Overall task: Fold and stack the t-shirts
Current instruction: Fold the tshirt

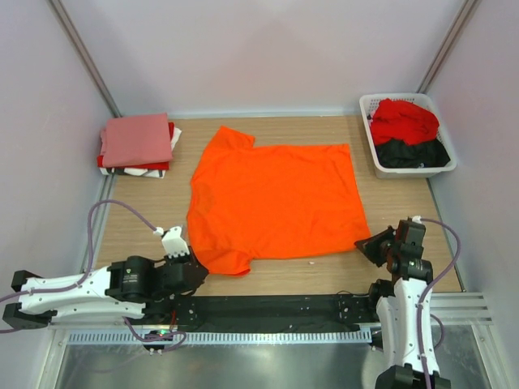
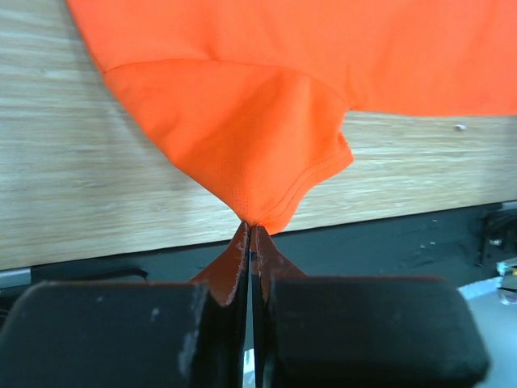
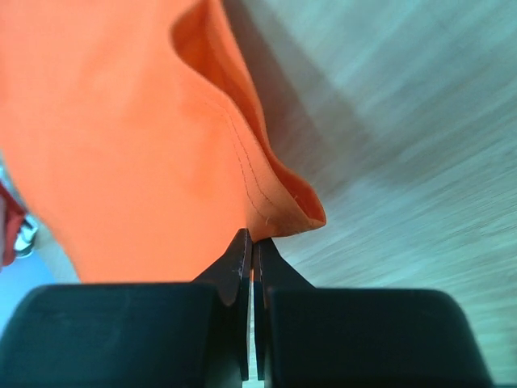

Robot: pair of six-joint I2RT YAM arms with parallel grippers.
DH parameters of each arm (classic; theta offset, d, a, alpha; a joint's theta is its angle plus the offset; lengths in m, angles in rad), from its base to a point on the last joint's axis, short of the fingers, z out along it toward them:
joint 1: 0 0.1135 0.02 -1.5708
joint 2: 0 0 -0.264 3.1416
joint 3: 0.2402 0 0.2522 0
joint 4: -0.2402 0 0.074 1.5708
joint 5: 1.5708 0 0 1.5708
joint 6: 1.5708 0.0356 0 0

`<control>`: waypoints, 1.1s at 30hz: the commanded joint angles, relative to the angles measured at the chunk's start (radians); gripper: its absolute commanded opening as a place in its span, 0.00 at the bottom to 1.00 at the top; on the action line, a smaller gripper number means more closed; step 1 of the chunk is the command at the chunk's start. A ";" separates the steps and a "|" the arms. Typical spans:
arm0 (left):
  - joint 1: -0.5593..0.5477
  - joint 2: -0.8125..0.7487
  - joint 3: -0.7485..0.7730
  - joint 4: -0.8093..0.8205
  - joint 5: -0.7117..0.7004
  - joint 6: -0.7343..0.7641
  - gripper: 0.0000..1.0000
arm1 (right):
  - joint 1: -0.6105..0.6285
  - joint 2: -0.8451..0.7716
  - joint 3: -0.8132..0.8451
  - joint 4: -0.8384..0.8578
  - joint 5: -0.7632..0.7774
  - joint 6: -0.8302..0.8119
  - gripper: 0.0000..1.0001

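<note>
A bright orange t-shirt (image 1: pixel 276 198) lies spread flat in the middle of the wooden table. My left gripper (image 1: pixel 195 271) is shut on the tip of its near sleeve (image 2: pixel 258 222) at the front left. My right gripper (image 1: pixel 366 245) is shut on its near hem corner (image 3: pixel 275 222) at the front right. A folded stack with a salmon-pink shirt (image 1: pixel 138 139) on top of red and white ones sits at the back left. A red shirt (image 1: pixel 403 120) and a black shirt (image 1: pixel 413 152) lie crumpled in the basket.
A white slatted plastic basket (image 1: pixel 377 158) stands at the back right. A black rail (image 1: pixel 276 306) runs along the table's near edge between the arm bases. Grey walls close in the table on three sides.
</note>
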 commanded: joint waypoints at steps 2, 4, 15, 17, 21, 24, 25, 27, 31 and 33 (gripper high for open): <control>-0.002 0.021 0.094 -0.058 -0.054 0.048 0.00 | 0.002 -0.038 0.171 -0.144 -0.036 -0.065 0.01; -0.002 0.041 0.137 -0.075 -0.063 0.059 0.00 | 0.005 -0.004 0.211 -0.148 -0.038 -0.082 0.01; 0.026 0.149 0.434 -0.139 -0.242 0.249 0.00 | 0.008 0.244 0.270 0.096 -0.119 -0.085 0.01; 0.075 0.210 0.465 -0.118 -0.235 0.341 0.00 | 0.013 0.286 0.285 0.122 -0.110 -0.086 0.01; 0.278 0.314 0.511 0.004 -0.122 0.580 0.00 | 0.016 0.342 0.329 0.162 -0.085 -0.090 0.01; 0.490 0.351 0.503 0.100 0.039 0.750 0.00 | 0.019 0.405 0.345 0.200 -0.072 -0.088 0.01; 0.533 0.363 0.502 0.150 0.076 0.782 0.00 | 0.019 0.421 0.349 0.216 -0.072 -0.088 0.01; 0.644 0.385 0.497 0.205 0.170 0.848 0.00 | 0.023 0.476 0.360 0.234 -0.067 -0.088 0.01; 0.773 0.487 0.500 0.270 0.284 0.911 0.00 | 0.029 0.557 0.386 0.279 -0.067 -0.090 0.01; 0.823 0.523 0.506 0.307 0.316 0.934 0.00 | 0.037 0.583 0.396 0.296 -0.067 -0.082 0.01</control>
